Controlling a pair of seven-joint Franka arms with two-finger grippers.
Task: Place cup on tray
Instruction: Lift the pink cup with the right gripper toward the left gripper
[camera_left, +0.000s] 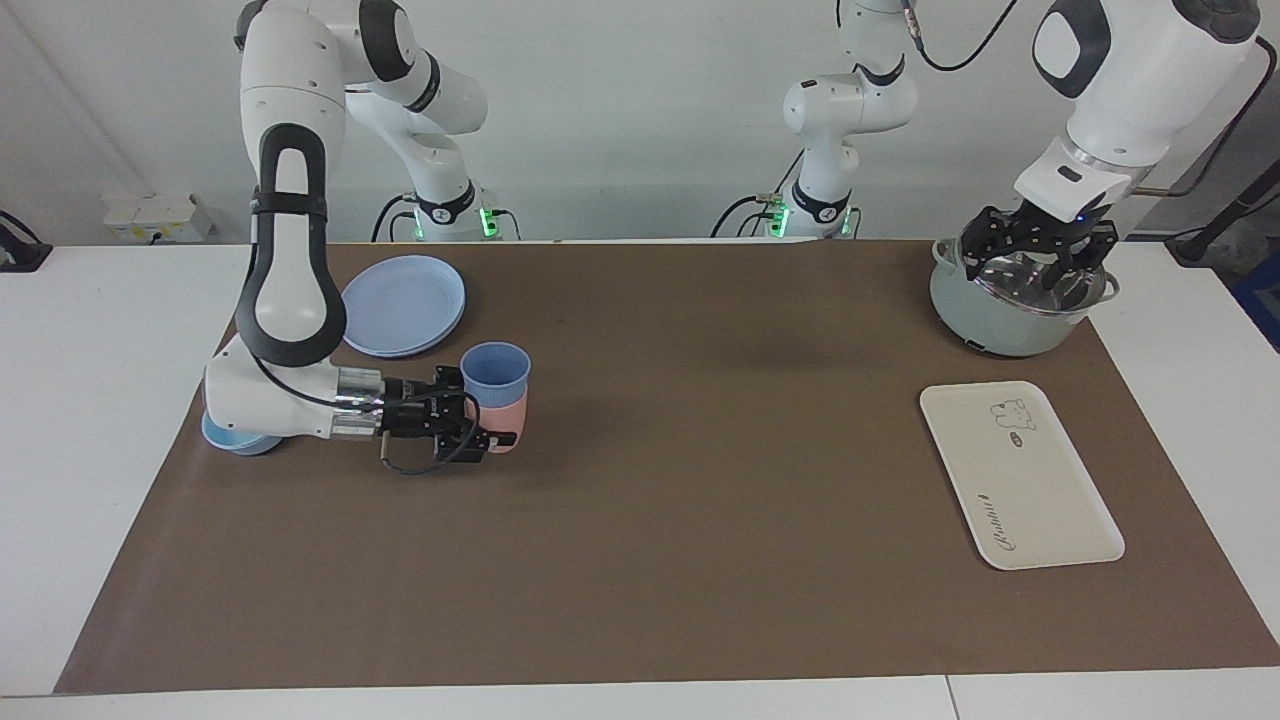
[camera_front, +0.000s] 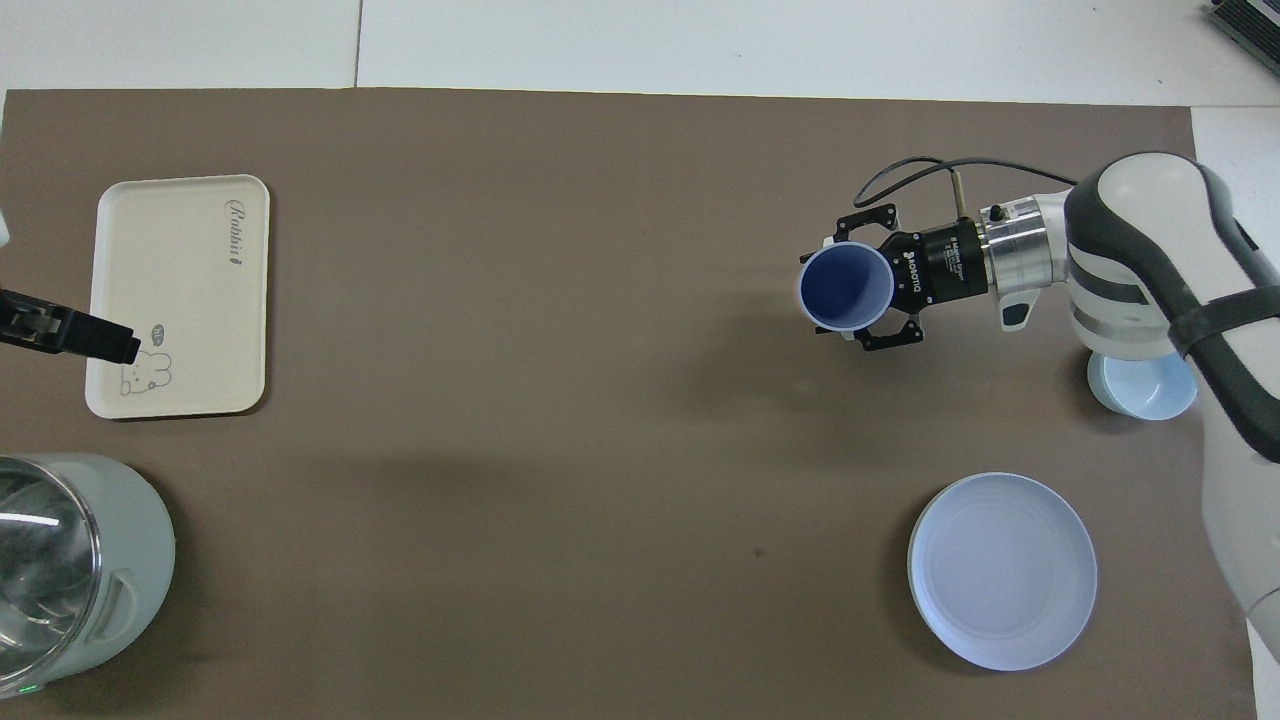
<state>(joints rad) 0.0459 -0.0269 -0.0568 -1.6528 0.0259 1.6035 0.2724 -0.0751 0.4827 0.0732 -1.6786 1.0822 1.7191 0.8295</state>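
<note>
The cup (camera_left: 495, 368) is a small periwinkle-blue tapered tumbler without a handle, nested in a pink cup (camera_left: 505, 418) of the same shape. It stands upright, mouth up, long axis vertical. The right hand (camera_left: 492, 432) pinches the stack from the side, holding it above the brown mat (camera_left: 640, 560) near the blue plate (camera_left: 405, 303), well apart from the tray (camera_left: 1020, 475). The left hand (camera_left: 1038, 262), fingers spread, hangs over the tray, waiting.

Both arms are shelled in glossy white, with black bands at the joints — green lights are lit at the bases. Behind the black fingers (camera_front: 880, 338) of the right gripper (camera_left: 497, 424), a silver wrist ring and a looped black cable are seen.
</note>
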